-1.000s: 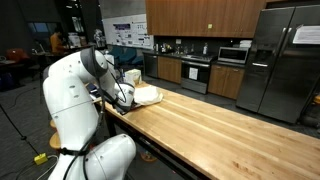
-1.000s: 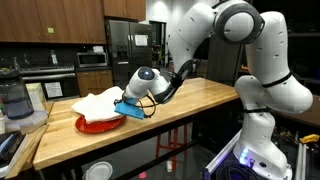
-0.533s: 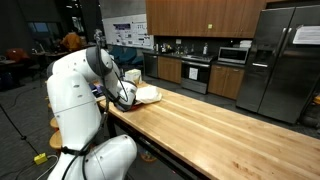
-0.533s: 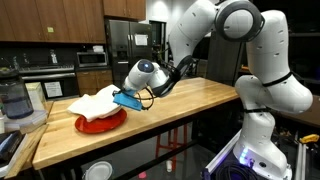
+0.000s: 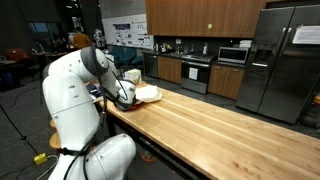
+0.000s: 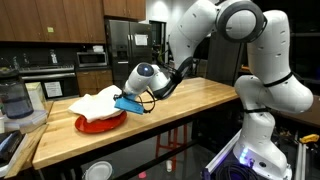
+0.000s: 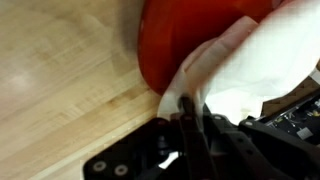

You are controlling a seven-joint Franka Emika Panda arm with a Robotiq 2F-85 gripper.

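Looking at the wrist view, the fingers [image 7: 207, 128] are pinched nearly all the way together on one edge of a white cloth [image 7: 250, 70]. It's a narrow grip with just a fold of fabric between them, nothing else. The cloth is bunched up and lies over a red plate [image 7: 180, 40], and the plate sits flat on the wooden desk [image 7: 60, 80].

In an exterior view you can see the same thing from the side. The cloth [image 6: 95, 103] covers most of the plate [image 6: 95, 125], and only the red rim pokes out underneath. That's at the end of the desk [image 6: 185, 105] farthest from the robot's base. The arm [image 6: 215, 30] reaches across and bends down low, so the fingers come in slanting down toward the desk top. My guess is that's why the grip is on the near edge: it's the only loose bit of fabric you can get at from that angle without bumping the plate. The rest of the cloth stays put because the plate carries its weight.

The count is pretty short: one cloth, one plate, one arm, two fingers. Behind the desk is a kitchen with one fridge [image 6: 125, 45] and one microwave [image 6: 93, 60]. In an exterior view the arm's body blocks most of the action, and only a bit of the cloth [image 5: 147, 95] shows.
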